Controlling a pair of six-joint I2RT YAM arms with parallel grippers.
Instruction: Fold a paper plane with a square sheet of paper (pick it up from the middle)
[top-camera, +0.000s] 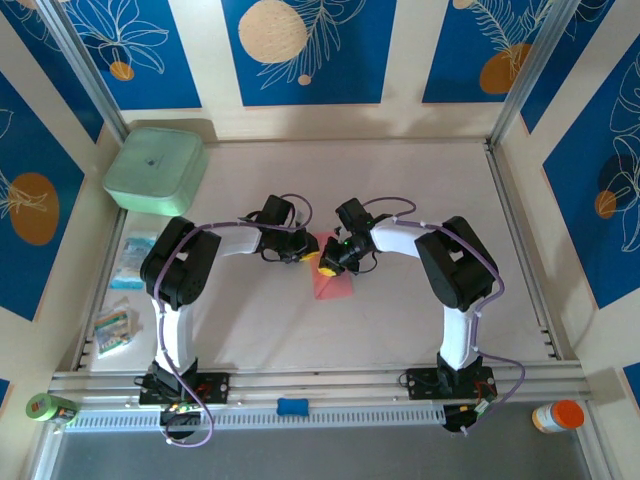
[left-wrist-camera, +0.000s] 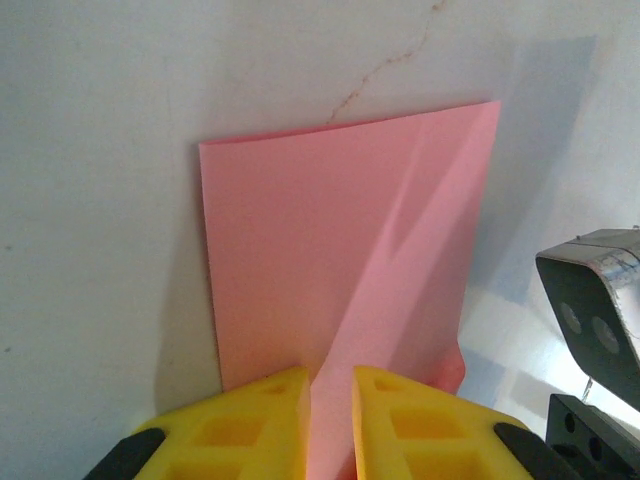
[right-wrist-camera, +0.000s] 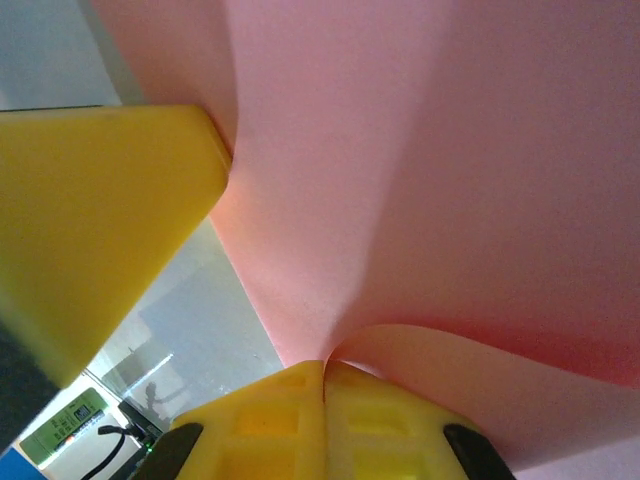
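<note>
The square sheet of paper (top-camera: 336, 284) is pink-red and lies mid-table, folded to an oblong with a diagonal crease (left-wrist-camera: 300, 260). My left gripper (top-camera: 303, 252) is at the sheet's left side. Its yellow fingers stand a narrow gap apart (left-wrist-camera: 330, 378), and a pale raised strip of the paper runs into that gap. My right gripper (top-camera: 328, 265) is shut, and a curled edge of the sheet (right-wrist-camera: 450, 150) is pinched in the seam between its fingertips (right-wrist-camera: 325, 366). In the right wrist view one left finger (right-wrist-camera: 100, 220) presses against the lifted paper.
A mint-green box (top-camera: 155, 170) sits at the back left. Two clear printed packets (top-camera: 130, 260) (top-camera: 113, 328) lie along the left side. On the near rail are a green roll (top-camera: 45, 408), a blue piece (top-camera: 293, 406) and an orange-capped jar (top-camera: 558, 415).
</note>
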